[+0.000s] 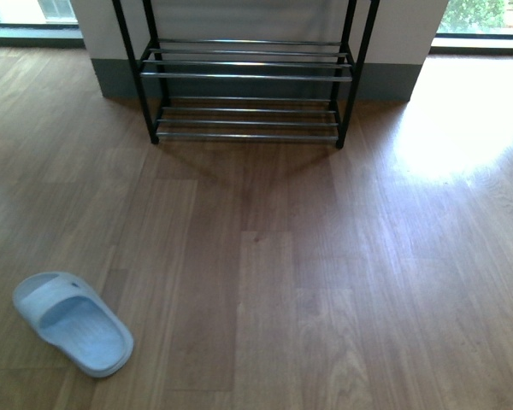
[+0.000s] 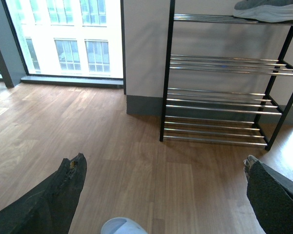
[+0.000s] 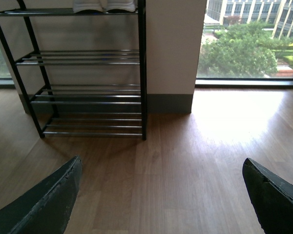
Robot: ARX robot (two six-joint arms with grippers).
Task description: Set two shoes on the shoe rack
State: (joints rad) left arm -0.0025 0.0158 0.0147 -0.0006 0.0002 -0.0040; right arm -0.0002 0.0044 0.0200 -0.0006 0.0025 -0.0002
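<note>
With both shoes (image 3: 118, 6) resting side by side on the top tier of the rack (image 2: 219, 63), the left gripper (image 2: 163, 161) and right gripper (image 3: 161, 163) hang spread and empty above the floor, so placement is judged complete.

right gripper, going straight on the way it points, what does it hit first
Probably the bare wooden floor; nothing lies before the open right gripper. If it aims flatter, the grey skirting beside the shoe rack. Depth is unclear.
</note>
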